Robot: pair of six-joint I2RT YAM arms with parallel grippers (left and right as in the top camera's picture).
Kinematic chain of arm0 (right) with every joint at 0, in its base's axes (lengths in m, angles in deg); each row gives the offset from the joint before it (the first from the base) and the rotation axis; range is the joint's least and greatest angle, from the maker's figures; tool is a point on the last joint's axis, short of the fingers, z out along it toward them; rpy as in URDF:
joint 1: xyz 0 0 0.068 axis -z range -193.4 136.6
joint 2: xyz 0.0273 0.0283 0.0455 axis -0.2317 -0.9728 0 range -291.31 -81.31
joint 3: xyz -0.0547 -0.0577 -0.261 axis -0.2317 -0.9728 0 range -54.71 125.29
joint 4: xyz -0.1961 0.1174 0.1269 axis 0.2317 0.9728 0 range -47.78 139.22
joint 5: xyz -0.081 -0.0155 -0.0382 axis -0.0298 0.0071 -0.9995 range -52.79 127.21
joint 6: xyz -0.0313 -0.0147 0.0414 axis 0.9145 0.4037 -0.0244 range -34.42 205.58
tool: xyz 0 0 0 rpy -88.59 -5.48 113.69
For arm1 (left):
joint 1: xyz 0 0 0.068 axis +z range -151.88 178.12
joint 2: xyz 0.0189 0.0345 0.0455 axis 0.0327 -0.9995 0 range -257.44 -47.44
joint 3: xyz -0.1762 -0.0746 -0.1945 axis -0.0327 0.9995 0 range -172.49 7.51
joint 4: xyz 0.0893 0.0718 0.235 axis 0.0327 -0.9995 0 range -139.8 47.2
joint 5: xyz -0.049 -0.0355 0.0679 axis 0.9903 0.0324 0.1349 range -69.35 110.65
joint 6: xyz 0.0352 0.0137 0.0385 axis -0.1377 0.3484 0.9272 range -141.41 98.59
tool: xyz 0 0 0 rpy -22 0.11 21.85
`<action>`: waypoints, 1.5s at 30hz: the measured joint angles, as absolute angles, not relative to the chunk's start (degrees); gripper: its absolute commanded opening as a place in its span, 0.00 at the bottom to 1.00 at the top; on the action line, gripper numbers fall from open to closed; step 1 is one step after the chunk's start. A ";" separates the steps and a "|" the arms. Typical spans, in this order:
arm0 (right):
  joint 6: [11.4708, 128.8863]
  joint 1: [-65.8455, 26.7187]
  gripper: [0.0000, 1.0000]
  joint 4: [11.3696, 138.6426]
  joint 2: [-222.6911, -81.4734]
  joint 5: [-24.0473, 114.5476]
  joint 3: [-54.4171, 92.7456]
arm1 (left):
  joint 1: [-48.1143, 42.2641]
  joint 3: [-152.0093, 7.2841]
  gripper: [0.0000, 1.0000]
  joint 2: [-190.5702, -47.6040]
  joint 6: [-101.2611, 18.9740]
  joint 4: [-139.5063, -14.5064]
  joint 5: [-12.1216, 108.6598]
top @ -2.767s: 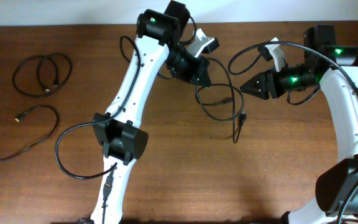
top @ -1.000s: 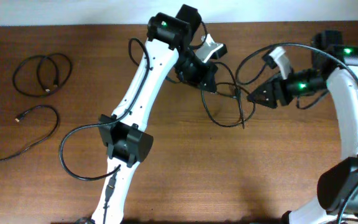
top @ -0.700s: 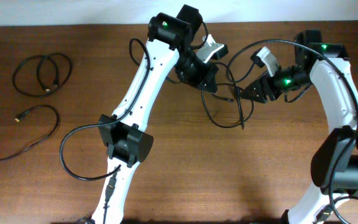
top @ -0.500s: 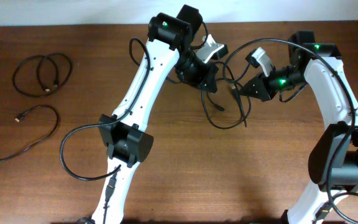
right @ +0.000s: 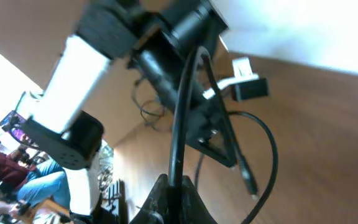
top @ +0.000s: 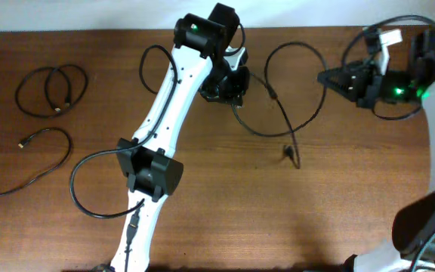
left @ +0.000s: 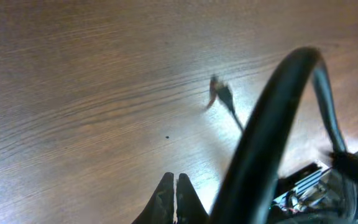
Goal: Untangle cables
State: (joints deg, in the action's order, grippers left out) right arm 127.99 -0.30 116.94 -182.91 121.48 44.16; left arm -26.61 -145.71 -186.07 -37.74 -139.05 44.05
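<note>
Right gripper [right: 174, 183] jaws clamped on a cable [right: 178, 124], near the table's [top: 316, 211] far edge. Left gripper [left: 174, 185] jaws fully shut; hold unclear.

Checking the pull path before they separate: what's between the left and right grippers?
Overhead view: only a cable, arching in a loop from the left gripper to the right gripper. One tail trails down onto the bare table.
</note>
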 measured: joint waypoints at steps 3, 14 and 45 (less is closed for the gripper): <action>127.99 0.36 0.04 116.76 -180.49 122.96 44.20 | -25.67 -145.71 0.00 -186.07 -39.08 -136.86 43.90; 120.19 0.36 0.83 115.54 -179.92 109.26 44.22 | -25.80 -149.39 0.00 -186.20 -37.40 -139.51 43.96; 118.31 0.34 0.84 114.14 -179.92 96.56 44.25 | 12.08 -171.35 0.00 -182.33 -35.80 -139.27 22.13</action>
State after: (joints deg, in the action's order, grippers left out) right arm 118.31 0.34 114.14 -179.92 96.56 44.25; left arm 12.08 -171.35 -182.33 -35.80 -139.27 22.13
